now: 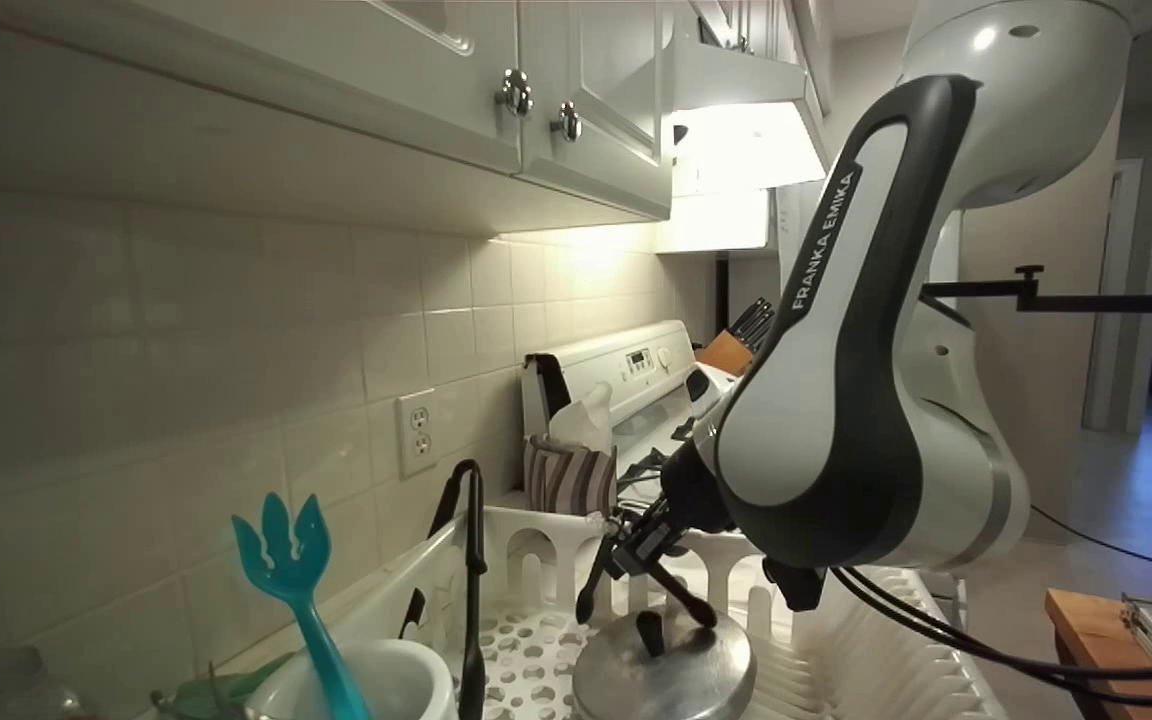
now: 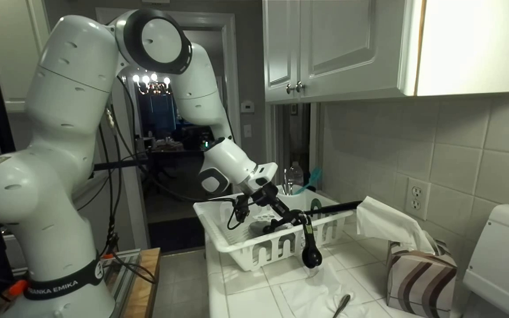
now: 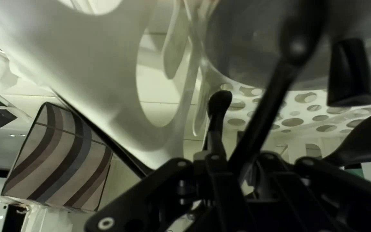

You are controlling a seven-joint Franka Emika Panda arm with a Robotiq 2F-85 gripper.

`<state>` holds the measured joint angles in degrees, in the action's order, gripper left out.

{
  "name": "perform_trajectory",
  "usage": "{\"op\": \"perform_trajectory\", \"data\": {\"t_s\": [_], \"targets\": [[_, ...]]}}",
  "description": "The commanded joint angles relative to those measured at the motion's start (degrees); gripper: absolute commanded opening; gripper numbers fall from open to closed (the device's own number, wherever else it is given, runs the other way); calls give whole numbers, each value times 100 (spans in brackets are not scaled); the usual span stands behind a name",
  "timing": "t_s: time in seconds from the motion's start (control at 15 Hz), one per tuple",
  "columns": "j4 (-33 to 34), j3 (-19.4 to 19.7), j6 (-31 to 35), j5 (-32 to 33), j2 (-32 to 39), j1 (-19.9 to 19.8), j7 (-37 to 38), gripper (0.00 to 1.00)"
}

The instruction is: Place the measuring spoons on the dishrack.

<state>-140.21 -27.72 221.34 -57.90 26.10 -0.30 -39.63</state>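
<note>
One gripper (image 2: 296,216) is clamped near the joined end of the measuring spoons (image 2: 311,256), which hang by the rim of the dishrack (image 2: 239,246). I judge them light, stiff, slippery; this end seems good for holding, though bowls may swing.

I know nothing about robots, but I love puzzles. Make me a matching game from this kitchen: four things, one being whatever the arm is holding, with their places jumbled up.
Things
1. black measuring spoons
2. round steel lid
3. teal forked utensil
4. brown-striped tissue box

Places
A. sticking out of a round white cup
B. on the white tiled counter
C. gripped in the jaws
D. inside the white slotted plastic dishrack

Pairs: 1-C, 2-D, 3-A, 4-B
</note>
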Motion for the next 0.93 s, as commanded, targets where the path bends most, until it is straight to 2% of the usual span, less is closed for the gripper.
{"op": "perform_trajectory", "data": {"t_s": [0.0,0.47,0.87], "targets": [[210,-7,-28,-124,73,76,-21,50],[77,-214,-162,5,-256,-80,266,98],[-68,-381,-334,-255,-772,-198,451,100]]}}
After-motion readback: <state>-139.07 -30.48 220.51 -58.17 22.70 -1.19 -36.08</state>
